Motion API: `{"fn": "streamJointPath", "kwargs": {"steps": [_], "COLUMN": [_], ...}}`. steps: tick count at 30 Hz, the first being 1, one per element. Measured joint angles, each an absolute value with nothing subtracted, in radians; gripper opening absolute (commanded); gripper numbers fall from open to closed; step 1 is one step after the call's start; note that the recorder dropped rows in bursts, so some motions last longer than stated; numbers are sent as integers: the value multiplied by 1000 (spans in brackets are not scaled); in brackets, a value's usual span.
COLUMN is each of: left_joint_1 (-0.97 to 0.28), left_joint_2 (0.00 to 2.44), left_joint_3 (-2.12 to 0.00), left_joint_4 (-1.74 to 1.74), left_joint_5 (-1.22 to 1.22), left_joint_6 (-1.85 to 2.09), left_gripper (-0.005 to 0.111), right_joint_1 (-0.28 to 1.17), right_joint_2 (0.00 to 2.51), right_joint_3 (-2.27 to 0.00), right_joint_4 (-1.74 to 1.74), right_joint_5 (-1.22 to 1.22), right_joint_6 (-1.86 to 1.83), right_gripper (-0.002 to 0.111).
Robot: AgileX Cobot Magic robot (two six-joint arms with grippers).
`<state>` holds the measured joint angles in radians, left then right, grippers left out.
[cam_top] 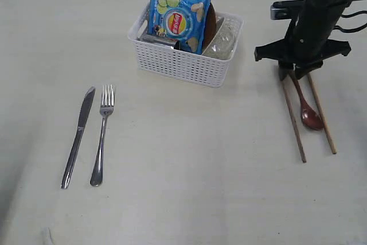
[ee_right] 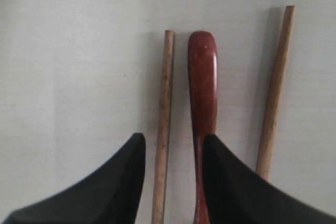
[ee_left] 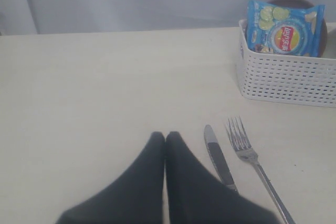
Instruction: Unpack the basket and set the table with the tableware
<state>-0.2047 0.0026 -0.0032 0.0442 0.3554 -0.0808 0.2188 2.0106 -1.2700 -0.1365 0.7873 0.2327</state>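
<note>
The white basket [cam_top: 183, 64] stands at the back middle of the table [cam_top: 189, 164]. In it are a brown plate [cam_top: 209, 18], a bowl [cam_top: 222, 41] and a steel cup [cam_top: 156, 39], partly hidden. The knife [cam_top: 78, 136] and fork [cam_top: 101, 136] lie side by side at the left. At the right the wooden spoon [cam_top: 307, 107] lies between two chopsticks [cam_top: 293, 116]. My right gripper [ee_right: 173, 142] hovers open over their far ends, straddling one chopstick [ee_right: 164, 114] and the spoon handle [ee_right: 202, 82]. My left gripper [ee_left: 165, 136] is shut and empty, held well above the table, short of the knife [ee_left: 218, 163] and fork [ee_left: 254, 161].
A blue chip bag [cam_top: 179, 20] stands upright at the front of the basket and covers much of the plate. The second chopstick [ee_right: 275, 87] lies outside my right gripper's fingers. The basket [ee_left: 286, 77] is beyond the fork in the left wrist view.
</note>
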Motion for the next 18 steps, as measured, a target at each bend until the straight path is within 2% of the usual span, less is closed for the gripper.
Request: {"fn": "streamJointPath", "kwargs": {"steps": [10, 18], "left_joint_1": [-205, -205], "left_joint_2": [3, 3], "left_joint_3": [-3, -3], "left_joint_4": [44, 44], "left_joint_5": [355, 355], "left_joint_6": [-81, -81], "left_gripper": [0, 0], "right_joint_1": [219, 219], "right_joint_2": [1954, 1877], "right_joint_3": [-1289, -1459], "right_joint_4": [-116, 208], "right_joint_5": [781, 826], "right_joint_6": [223, -55], "right_gripper": [38, 38]}}
